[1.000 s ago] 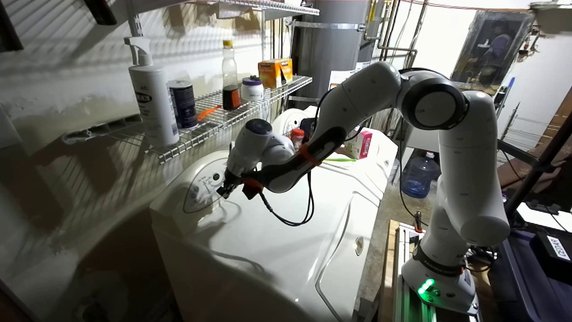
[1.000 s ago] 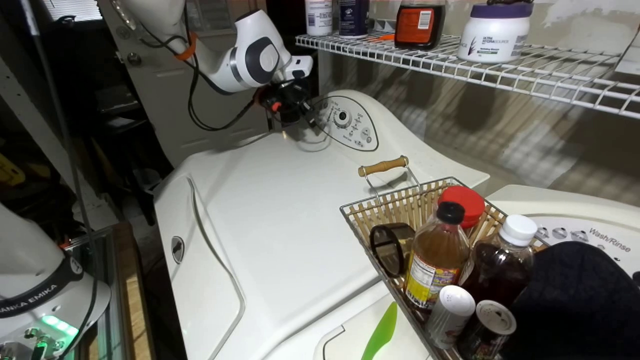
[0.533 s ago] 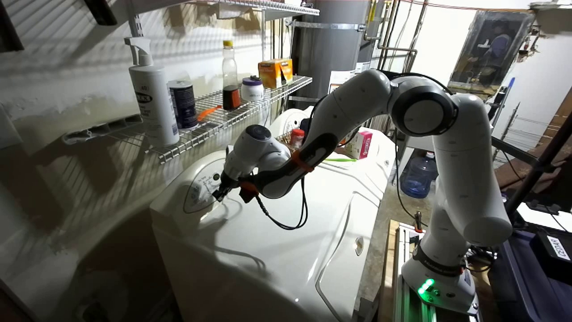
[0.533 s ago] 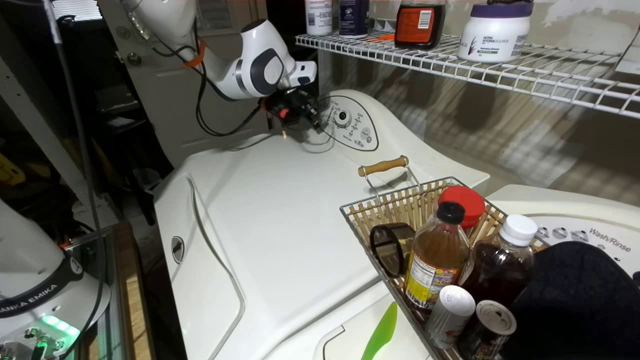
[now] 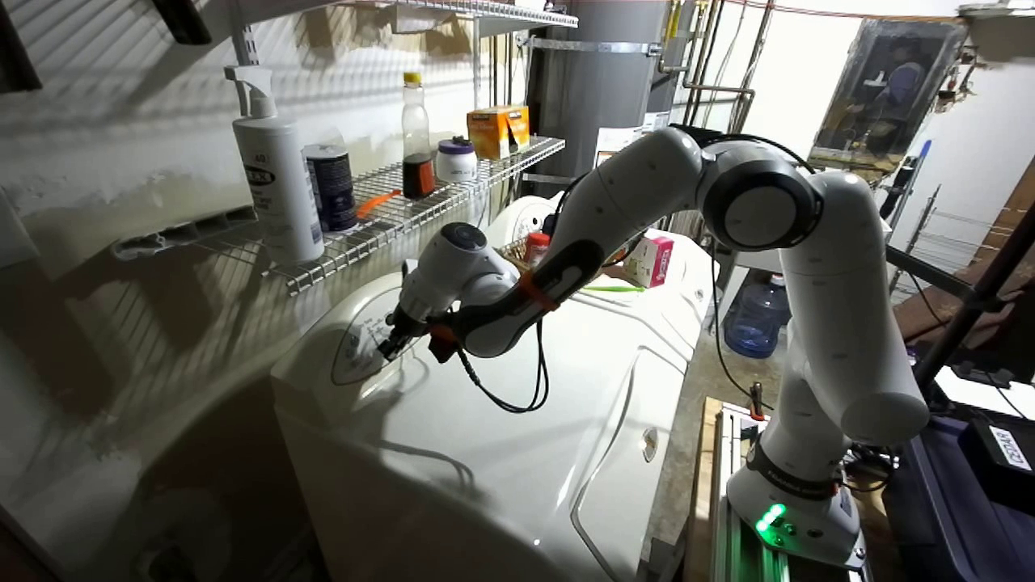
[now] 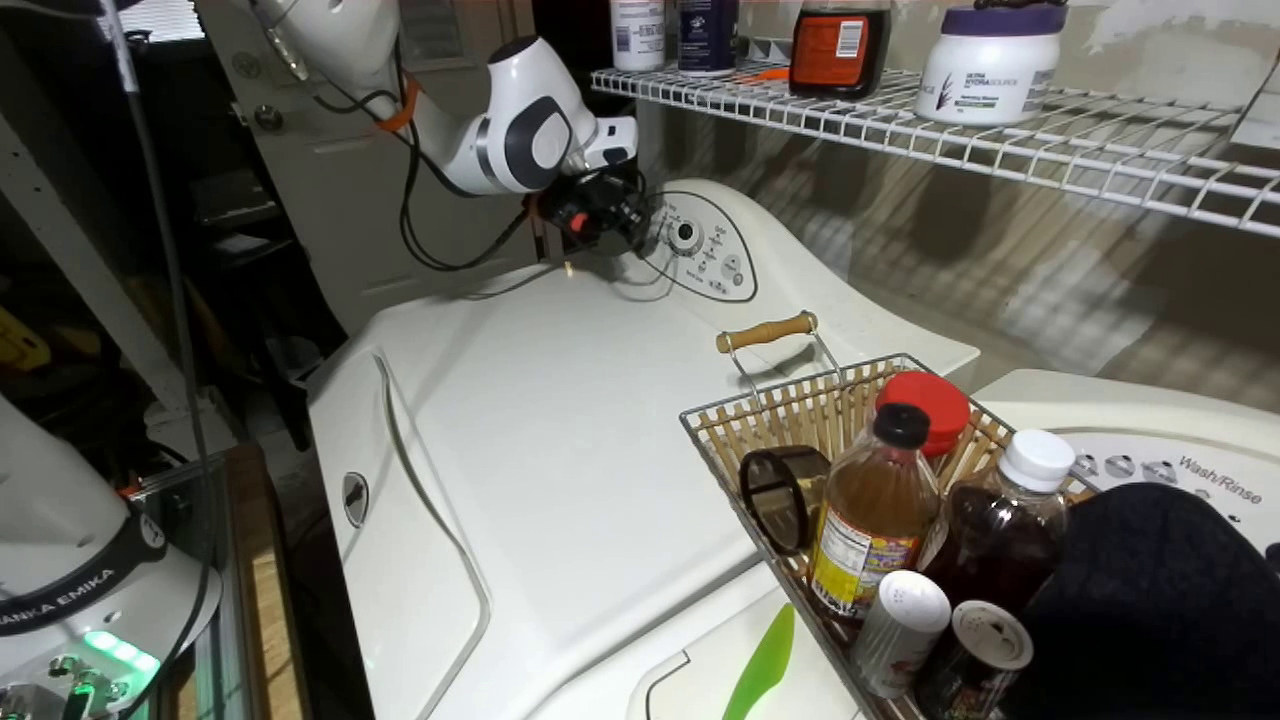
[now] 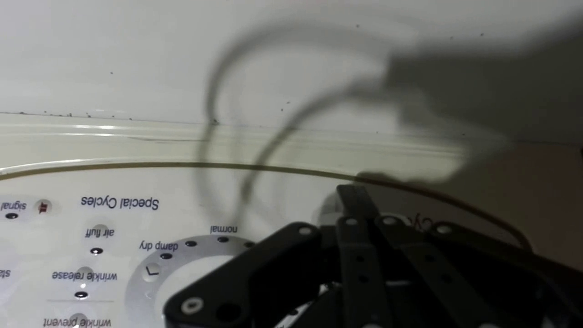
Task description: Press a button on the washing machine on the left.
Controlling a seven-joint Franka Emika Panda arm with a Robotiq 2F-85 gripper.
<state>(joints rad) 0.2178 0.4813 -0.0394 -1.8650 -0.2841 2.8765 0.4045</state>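
Black end effector (image 7: 359, 203), clenched empty, points at oval grey-outlined panel (image 6: 712, 250): glossy white washing machine (image 6: 560, 400) looks heavy, slick; a push there, no grip!

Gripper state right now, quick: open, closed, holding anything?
Gripper: closed, with nothing visible in its grip in the wrist view.
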